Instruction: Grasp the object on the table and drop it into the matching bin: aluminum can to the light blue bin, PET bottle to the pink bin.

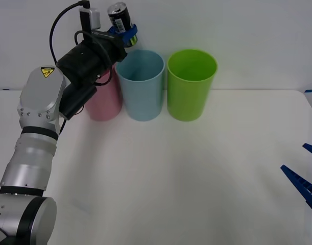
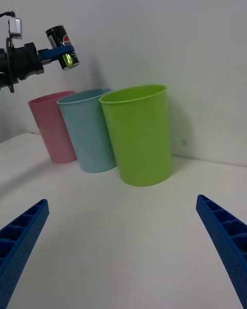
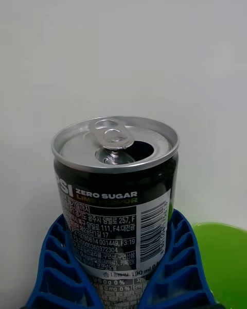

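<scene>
Aluminum can (image 1: 119, 16), opened so probably light, thin-walled and slick, is sitting clamped low on its body in the left claw (image 1: 128, 34), top centre of frame, above the light blue bin (image 1: 141, 87); right claw (image 1: 305, 179) is idling apart, lower right.

Wide white table (image 1: 196, 178), plain and matt, running back to a straight far edge. Right behind that far edge, a bare pale wall (image 1: 258, 35), smooth and unmarked across most of its width. At the table's far right corner, a small piece of blue tape (image 1: 309, 91); at its far left corner, a smaller dark mark (image 1: 5, 89). Just above the table's far edge, seen from the right wrist, a small grey spot (image 2: 183, 142) on the wall. Soft, even light over the whole table. Faint blurred shadows along the table's left side, and a dim grey shade on the wall above its far left part.
</scene>
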`<state>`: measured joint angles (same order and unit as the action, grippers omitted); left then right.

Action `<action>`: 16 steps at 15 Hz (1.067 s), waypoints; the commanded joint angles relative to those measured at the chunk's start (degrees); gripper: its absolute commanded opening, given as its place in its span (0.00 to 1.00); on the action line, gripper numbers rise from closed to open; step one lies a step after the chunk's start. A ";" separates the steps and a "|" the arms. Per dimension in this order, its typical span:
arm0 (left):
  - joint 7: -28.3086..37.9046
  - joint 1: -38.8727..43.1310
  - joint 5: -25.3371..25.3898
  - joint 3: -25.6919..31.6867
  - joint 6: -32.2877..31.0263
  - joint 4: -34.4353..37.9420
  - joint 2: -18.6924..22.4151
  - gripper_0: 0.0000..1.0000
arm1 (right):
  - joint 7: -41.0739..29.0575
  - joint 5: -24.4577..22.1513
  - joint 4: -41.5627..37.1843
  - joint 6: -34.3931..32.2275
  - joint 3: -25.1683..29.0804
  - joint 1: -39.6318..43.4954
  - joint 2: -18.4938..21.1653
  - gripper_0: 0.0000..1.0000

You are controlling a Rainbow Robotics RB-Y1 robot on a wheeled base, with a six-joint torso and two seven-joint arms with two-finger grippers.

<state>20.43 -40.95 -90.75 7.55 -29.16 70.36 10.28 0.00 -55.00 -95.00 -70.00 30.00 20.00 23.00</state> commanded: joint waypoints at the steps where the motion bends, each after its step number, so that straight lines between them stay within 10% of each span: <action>1: 0.58 -1.68 -1.01 -0.87 0.42 -1.37 0.00 0.02 | 0.00 0.00 0.00 0.00 0.00 0.00 0.00 1.00; 10: 1.63 -2.29 -1.19 -4.03 2.97 -1.28 0.00 0.12 | 0.00 0.00 0.00 0.00 0.00 0.00 0.00 1.00; 12: 1.55 -2.21 -1.19 -4.03 2.97 -1.37 0.00 0.47 | 0.00 0.00 0.00 0.00 0.00 0.00 0.00 1.00; 13: 1.46 -2.29 -1.01 -4.03 2.97 -1.37 0.00 1.00 | 0.00 0.00 0.00 0.00 0.00 0.00 0.00 1.00; 16: 1.63 -2.21 -0.92 -4.03 2.97 -1.37 0.00 1.00 | 0.00 0.00 0.00 0.00 0.00 0.00 0.00 1.00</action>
<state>21.95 -43.18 -91.71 3.51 -26.18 69.04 10.28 0.00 -55.00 -95.00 -70.00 30.00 20.00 23.00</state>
